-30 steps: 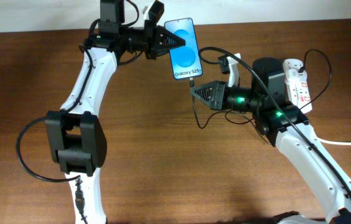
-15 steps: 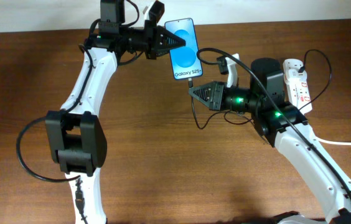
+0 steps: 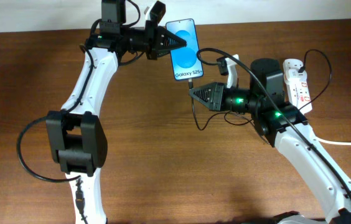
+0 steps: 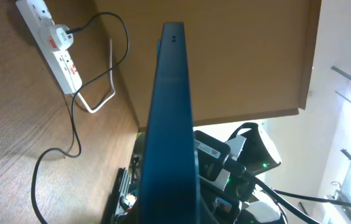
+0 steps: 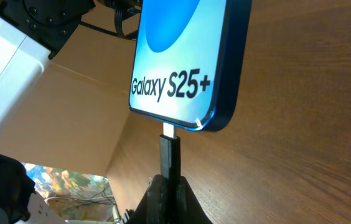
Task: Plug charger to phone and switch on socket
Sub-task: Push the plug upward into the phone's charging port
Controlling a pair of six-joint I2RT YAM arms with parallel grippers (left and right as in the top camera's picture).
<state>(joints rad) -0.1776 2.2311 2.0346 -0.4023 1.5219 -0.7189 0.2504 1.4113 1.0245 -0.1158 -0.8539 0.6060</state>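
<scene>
The phone (image 3: 184,48), blue screen reading "Galaxy S25+", is held up off the table by my left gripper (image 3: 174,42), shut on its left edge. In the left wrist view the phone (image 4: 170,124) shows edge-on. My right gripper (image 3: 194,93) is shut on the charger plug (image 5: 168,155), whose metal tip touches the phone's bottom edge (image 5: 182,62) at the port. The thin black charger cable (image 3: 195,115) hangs below the plug. The white socket strip (image 3: 298,84) lies at the right; it also shows in the left wrist view (image 4: 54,46).
A white adapter (image 3: 233,67) stands beside the right arm. A thick white lead (image 3: 350,144) runs off to the right. The wooden table's far edge meets a pale wall at the back.
My right gripper holds still with the plug at the phone's bottom edge. The left arm and phone hold still.
</scene>
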